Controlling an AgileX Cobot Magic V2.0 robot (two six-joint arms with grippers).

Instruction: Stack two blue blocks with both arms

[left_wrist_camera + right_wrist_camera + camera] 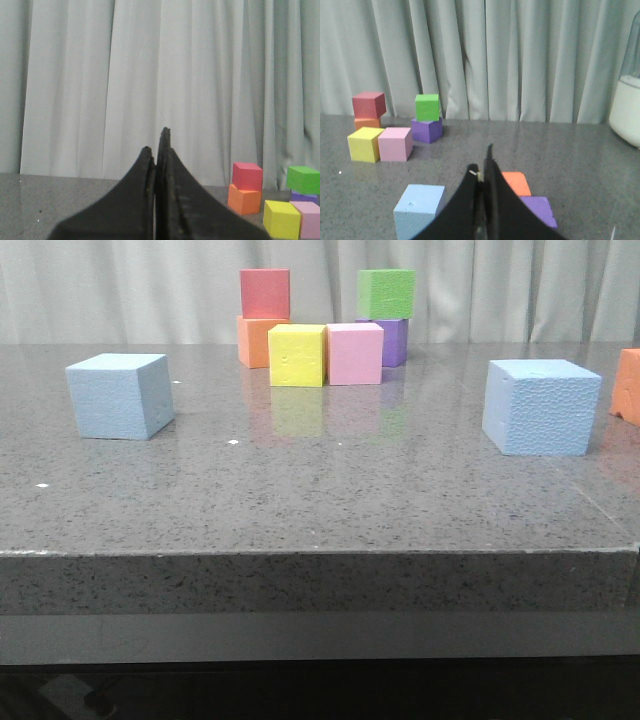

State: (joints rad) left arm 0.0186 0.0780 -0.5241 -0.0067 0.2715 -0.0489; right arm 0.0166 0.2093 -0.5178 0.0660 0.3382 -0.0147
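Two pale blue blocks rest on the grey table, far apart: one at the left [118, 395], one at the right [542, 405]. The right one also shows in the right wrist view [419, 210], just beside and below my right gripper [481, 167], which is shut and empty. My left gripper [159, 145] is shut and empty, facing the curtain; no blue block shows in its view. Neither gripper shows in the front view.
At the table's back middle stand a red cube [264, 293] on an orange one [260, 342], a yellow cube [296, 355], a pink cube [354, 353], and a green cube [386, 293] on a purple one [394, 341]. An orange block [627, 386] sits at the right edge. A purple block [539, 210] and a white vessel [626, 107] show in the right wrist view.
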